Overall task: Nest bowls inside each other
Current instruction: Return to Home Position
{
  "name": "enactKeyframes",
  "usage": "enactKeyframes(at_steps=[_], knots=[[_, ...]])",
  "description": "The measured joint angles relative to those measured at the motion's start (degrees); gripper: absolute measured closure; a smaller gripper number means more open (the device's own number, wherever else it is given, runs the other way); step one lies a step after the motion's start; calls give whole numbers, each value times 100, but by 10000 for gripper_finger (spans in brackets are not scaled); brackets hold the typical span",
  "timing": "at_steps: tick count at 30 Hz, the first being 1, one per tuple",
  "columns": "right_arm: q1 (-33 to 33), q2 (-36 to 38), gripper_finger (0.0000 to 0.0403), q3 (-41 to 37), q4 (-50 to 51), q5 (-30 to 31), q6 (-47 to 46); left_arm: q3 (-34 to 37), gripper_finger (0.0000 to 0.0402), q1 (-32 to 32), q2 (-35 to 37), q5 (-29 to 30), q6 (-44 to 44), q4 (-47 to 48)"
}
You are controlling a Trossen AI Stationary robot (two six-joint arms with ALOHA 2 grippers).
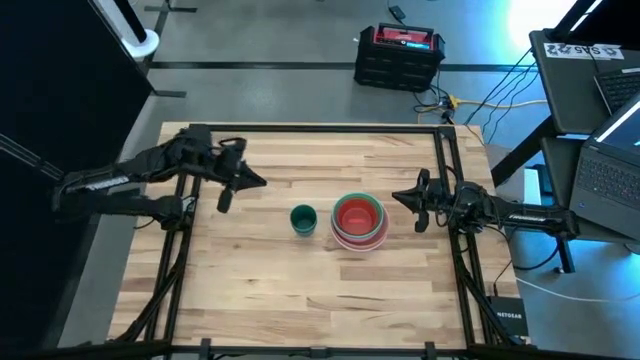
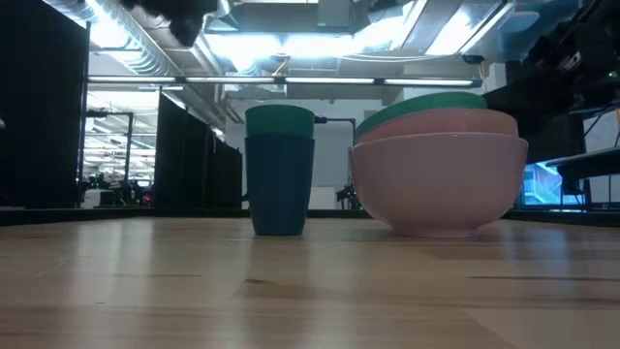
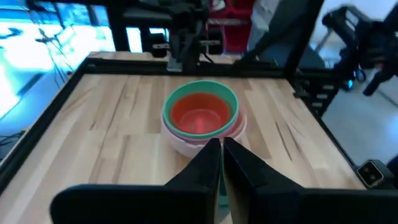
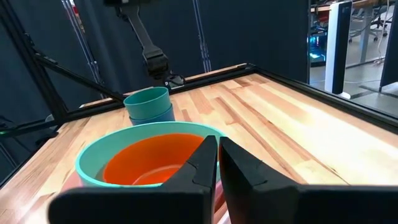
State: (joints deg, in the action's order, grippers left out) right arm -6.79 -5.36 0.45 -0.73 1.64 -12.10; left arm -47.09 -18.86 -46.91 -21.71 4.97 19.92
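A stack of nested bowls [image 1: 358,222] stands on its base right of the table's middle: a red bowl [image 3: 200,118] inside a green one [image 4: 93,163], inside pink ones [image 2: 441,184]. Just left of it a small green cup sits in a small dark blue cup [image 2: 279,189]. My left gripper [image 1: 263,183] hangs shut above the table, left of and beyond the small cups. At the stack's right my right gripper [image 1: 396,196] is shut, level, pointing at the stack. Neither holds anything.
Black frame rails [image 1: 445,170] run along the table's left, right and far sides. A black and red toolbox [image 1: 398,55] stands on the floor beyond the far edge, laptops [image 1: 610,170] at the right. Bare wood [image 1: 310,290] lies toward the near edge.
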Motion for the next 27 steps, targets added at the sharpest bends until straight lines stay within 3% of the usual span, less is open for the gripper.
enactKeyframes(at_steps=[3, 13, 16, 27], knots=[[0, -1, 400, 0, 3, -15, -3, 672, 402, -258, 615, -98, -299, -450], [0, -1, 400, 0, 6, -19, -6, 2567, 402, -61, 2483, 1592, -1304, -2189], [0, -1, 400, 0, 7, -19, -7, 2916, 402, 150, 2945, 1985, -1352, -2335], [0, -1, 400, 0, 5, -19, -4, 4030, 402, 1018, 4047, 2065, -1037, -3231]])
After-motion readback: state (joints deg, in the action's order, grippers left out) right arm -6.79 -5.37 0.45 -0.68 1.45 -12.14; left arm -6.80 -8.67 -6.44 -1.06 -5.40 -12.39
